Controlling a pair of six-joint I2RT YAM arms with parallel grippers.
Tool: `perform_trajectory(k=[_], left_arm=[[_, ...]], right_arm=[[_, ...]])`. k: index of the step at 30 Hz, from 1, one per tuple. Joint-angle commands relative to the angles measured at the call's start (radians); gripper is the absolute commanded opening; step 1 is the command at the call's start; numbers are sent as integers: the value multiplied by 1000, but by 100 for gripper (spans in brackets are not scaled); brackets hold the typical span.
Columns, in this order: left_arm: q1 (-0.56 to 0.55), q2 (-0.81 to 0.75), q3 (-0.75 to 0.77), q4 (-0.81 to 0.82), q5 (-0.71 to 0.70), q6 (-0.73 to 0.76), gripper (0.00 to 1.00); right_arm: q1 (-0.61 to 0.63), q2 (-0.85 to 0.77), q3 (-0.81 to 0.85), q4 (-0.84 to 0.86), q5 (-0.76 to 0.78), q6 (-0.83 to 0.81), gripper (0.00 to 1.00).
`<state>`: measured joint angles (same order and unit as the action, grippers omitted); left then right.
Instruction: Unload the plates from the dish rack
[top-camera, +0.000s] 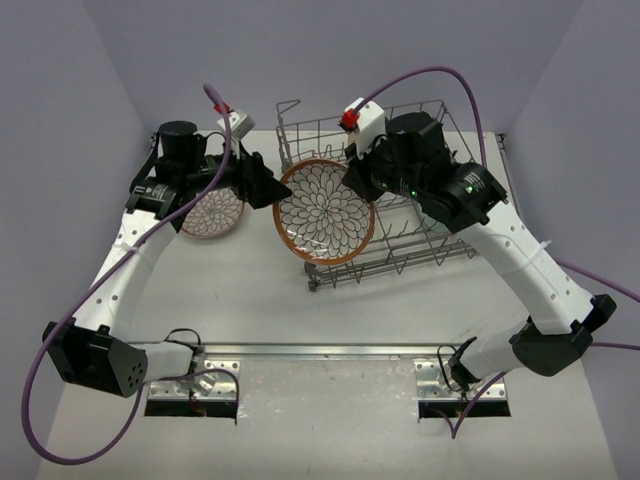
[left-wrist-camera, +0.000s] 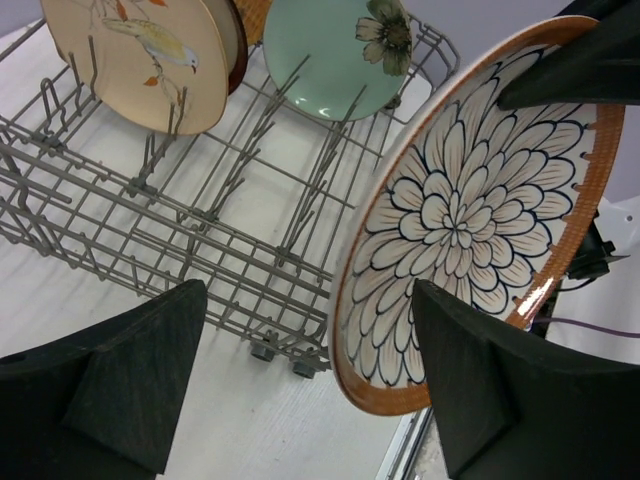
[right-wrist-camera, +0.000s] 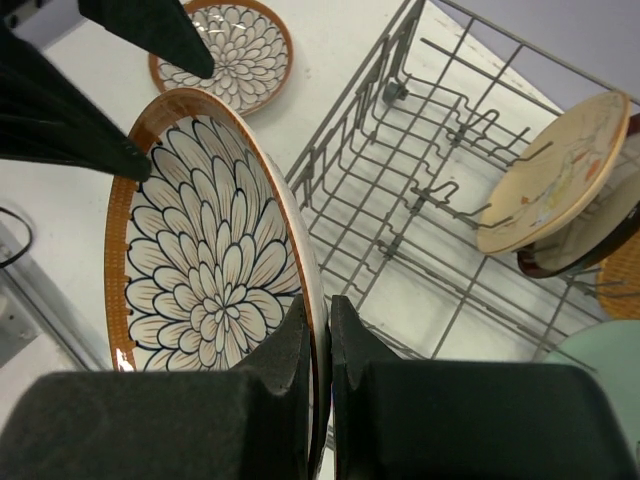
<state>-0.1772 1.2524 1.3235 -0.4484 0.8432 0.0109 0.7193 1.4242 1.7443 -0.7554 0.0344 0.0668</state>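
Observation:
My right gripper (top-camera: 354, 177) (right-wrist-camera: 318, 300) is shut on the rim of a white floral plate with an orange-brown rim (top-camera: 325, 212) (right-wrist-camera: 205, 270). It holds the plate upright at the left end of the grey wire dish rack (top-camera: 400, 255) (right-wrist-camera: 420, 200). My left gripper (top-camera: 268, 188) (left-wrist-camera: 308, 300) is open at that plate's (left-wrist-camera: 460, 200) left edge, with one finger in front of its face. A second floral plate (top-camera: 213, 212) (right-wrist-camera: 225, 55) lies flat on the table under the left arm. The rack (left-wrist-camera: 200, 220) holds a cream plate (left-wrist-camera: 140, 60) (right-wrist-camera: 550, 175), a mint green one (left-wrist-camera: 335, 60), a dark brown one (right-wrist-camera: 590, 240) and an orange-tan one (right-wrist-camera: 620, 285).
The white table (top-camera: 250, 300) has a metal rail (top-camera: 320, 352) along its near edge between the arm bases. Purple cables (top-camera: 440, 75) loop over both arms. Grey walls close in the back and both sides.

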Motion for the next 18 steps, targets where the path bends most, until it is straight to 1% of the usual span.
perform_trajectory(k=[1,8,12,14,16,17,18], left_arm=[[-15,16,42,33,49,-26,72],[-16,48,22,50,197,-70,46],[-16,52,3,53,242,-79,35],[-16,55,-10,53,255,-85,17],[-15,53,-16,51,258,-88,5],[-15,51,-18,51,258,-89,0],[-15,48,-19,51,256,-91,0]], right_arm=[[2,-19,84,139,-91,84,0],[1,-13,95,138,-104,92,0],[-2,-10,92,137,-100,91,0],[-8,-7,90,139,-99,91,0],[-13,-6,89,141,-104,94,0],[-15,-4,91,140,-106,96,0],[-16,-4,92,140,-104,98,0]])
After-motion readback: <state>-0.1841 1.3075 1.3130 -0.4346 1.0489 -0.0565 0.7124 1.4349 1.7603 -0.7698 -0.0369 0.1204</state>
